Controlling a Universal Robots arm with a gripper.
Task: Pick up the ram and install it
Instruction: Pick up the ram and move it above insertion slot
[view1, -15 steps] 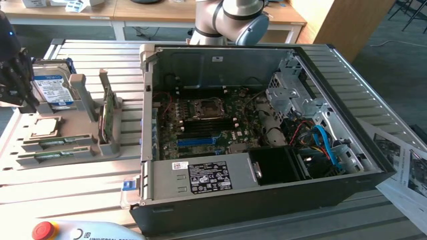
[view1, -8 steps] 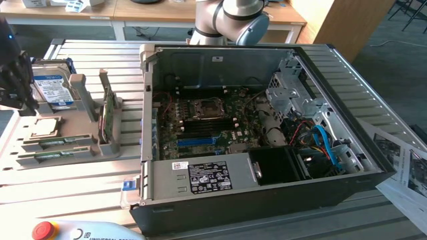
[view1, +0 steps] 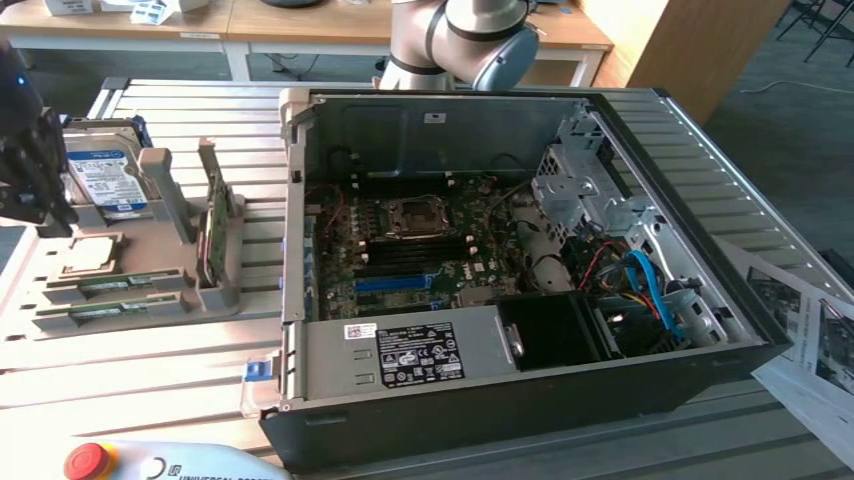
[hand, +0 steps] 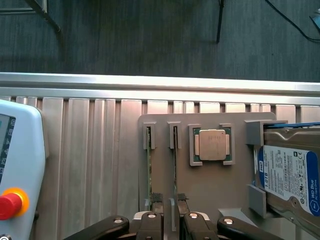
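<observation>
Slatted tabletop (hand: 85, 150), grey holder (hand: 210, 185), ram (hand: 175, 160) close below gripper (hand: 168, 200)

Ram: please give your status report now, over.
End effector open, over the holder. Ram in its holder slot, not gripped. Nothing in the way.

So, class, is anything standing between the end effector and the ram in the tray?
Nothing visible does. The open end effector is over the tray, at one end of the two ram sticks, which stand on edge in it, uncovered. The CPU and hard drive lie off to the side.
</observation>
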